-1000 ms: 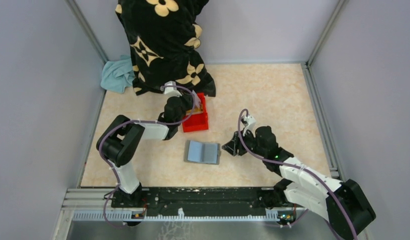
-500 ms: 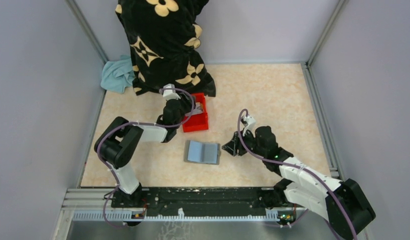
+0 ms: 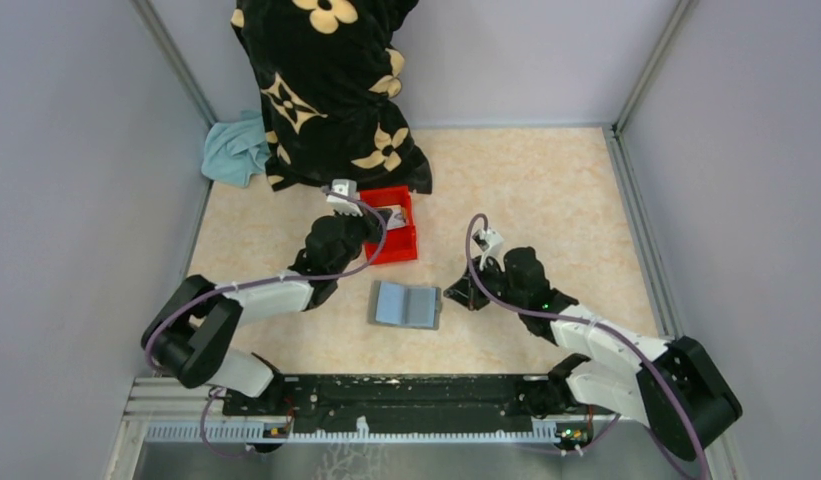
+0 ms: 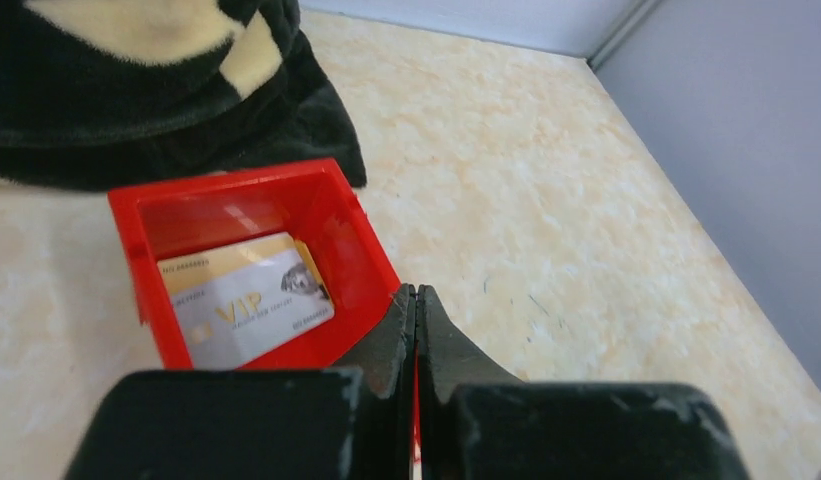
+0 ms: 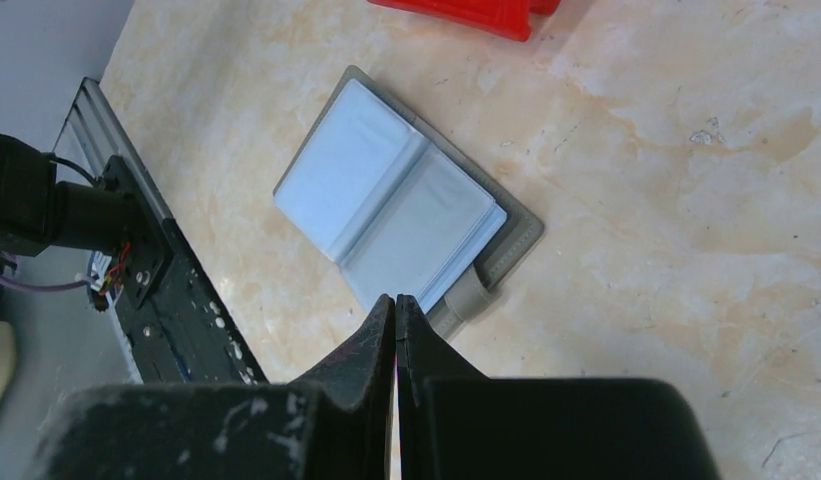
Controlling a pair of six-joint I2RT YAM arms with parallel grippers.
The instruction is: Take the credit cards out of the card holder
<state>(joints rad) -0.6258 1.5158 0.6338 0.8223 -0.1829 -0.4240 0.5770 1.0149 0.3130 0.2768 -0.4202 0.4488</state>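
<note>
The credit cards [image 4: 248, 300] lie in the red bin [image 4: 236, 180], left of centre in the left wrist view. They are thin, stiff, light and slippery, so it is best to pinch one by an edge. I count perhaps two, gold under silver, but I cannot be sure. One card holder [image 5: 406, 215] lies open at mid-frame and its pockets look empty. The left gripper [image 4: 416, 300] and the right gripper [image 5: 396, 305] are both closed on nothing.

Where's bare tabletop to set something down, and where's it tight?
Free: the back-right table, bordered by the red bin, back wall and right wall; also the strip between wallet and front rail. Tight: back left, where blanket, blue cloth, bin and left gripper bunch.
</note>
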